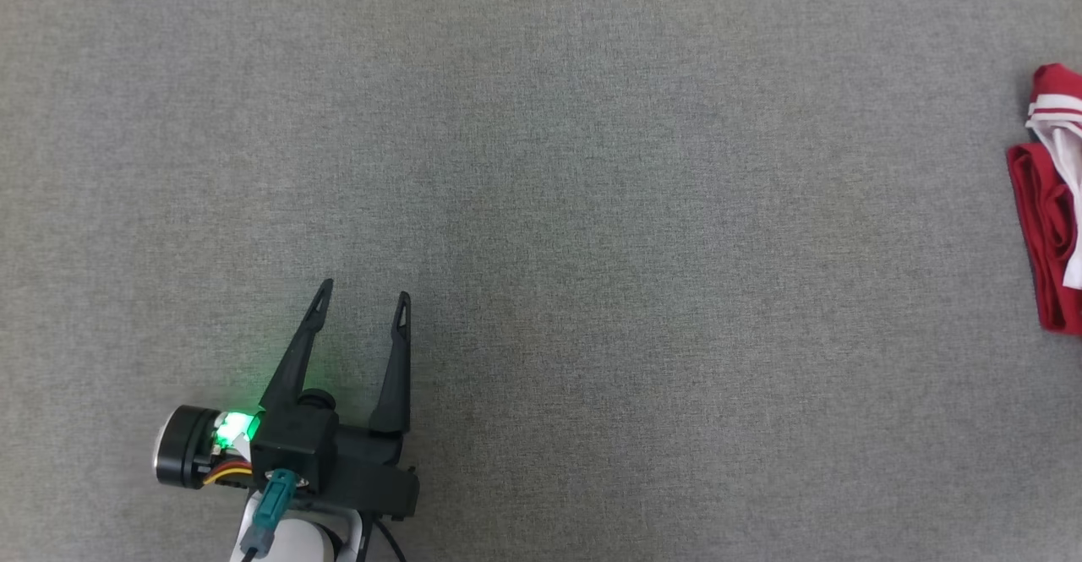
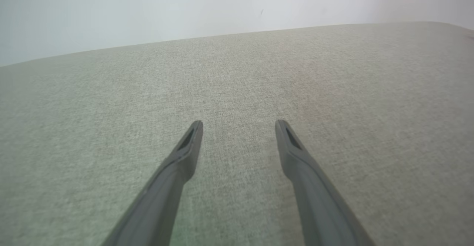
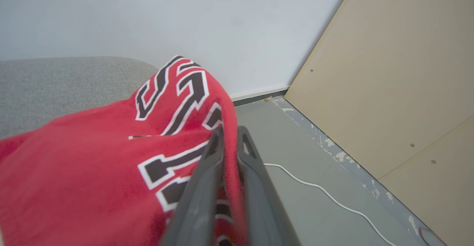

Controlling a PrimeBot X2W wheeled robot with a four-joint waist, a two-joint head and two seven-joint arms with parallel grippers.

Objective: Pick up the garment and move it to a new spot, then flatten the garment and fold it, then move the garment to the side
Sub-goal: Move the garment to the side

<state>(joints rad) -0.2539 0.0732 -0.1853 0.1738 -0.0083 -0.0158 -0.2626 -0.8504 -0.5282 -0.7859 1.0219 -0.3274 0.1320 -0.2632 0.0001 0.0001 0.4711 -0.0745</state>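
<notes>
The garment [image 1: 1052,207] is a red jersey with white trim and black-and-white lettering, bunched at the far right edge of the grey table in the head view. In the right wrist view the same garment [image 3: 111,164] drapes across the lower left, and my right gripper [image 3: 230,137] is shut on a fold of its red cloth. My left gripper [image 1: 363,296] hovers open over bare table at the lower left of the head view, far from the garment. Seen from the left wrist, the left gripper [image 2: 239,127] has nothing between its spread fingers.
The grey fabric table [image 1: 541,165] stretches wide between the left gripper and the garment. Past the table's right edge lie a grey floor [image 3: 296,186] with a white cable [image 3: 333,198], a white wall and a beige panel [image 3: 400,72].
</notes>
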